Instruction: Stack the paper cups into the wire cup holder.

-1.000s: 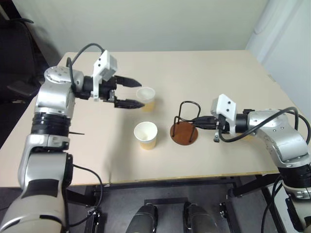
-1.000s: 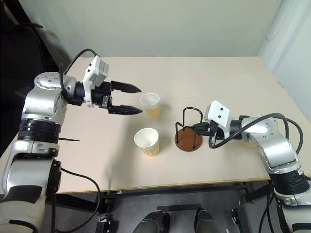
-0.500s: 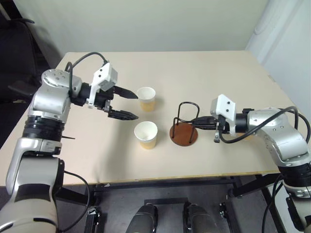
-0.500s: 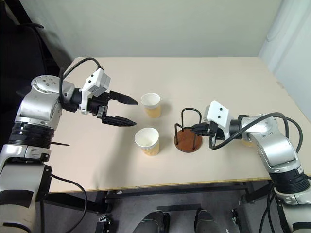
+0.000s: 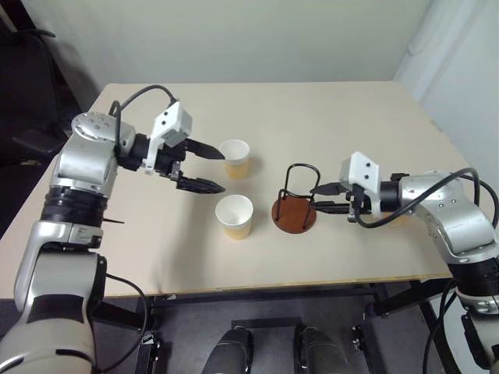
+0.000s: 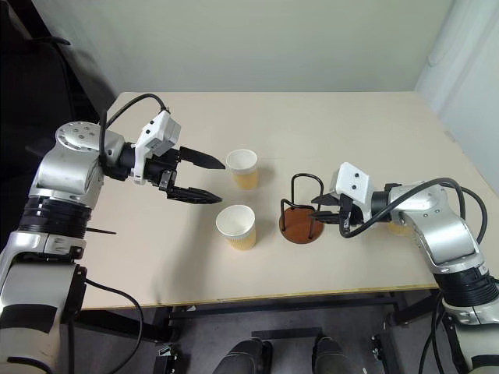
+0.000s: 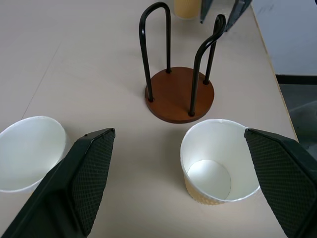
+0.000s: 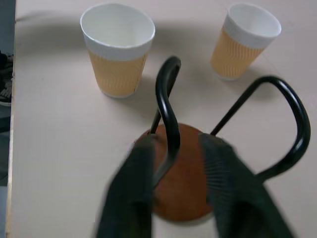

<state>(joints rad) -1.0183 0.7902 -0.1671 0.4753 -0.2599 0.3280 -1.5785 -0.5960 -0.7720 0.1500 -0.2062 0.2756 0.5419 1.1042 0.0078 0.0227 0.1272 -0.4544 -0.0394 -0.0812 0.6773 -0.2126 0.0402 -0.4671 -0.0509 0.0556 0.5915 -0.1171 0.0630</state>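
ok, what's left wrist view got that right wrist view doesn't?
Left wrist, not right wrist: a third cup beyond the holder, and the open left pincer. Right wrist, not left wrist: the open right pincer seen close up, straddling one wire loop. Both: two cups, the holder, the table.

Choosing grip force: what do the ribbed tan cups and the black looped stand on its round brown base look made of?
Ribbed tan cups: likely paper, matte corrugated sleeve, white rim. Black looped stand: apparently bent metal wire, smooth dark coating. Round brown base: seemingly wood, reddish satin finish.
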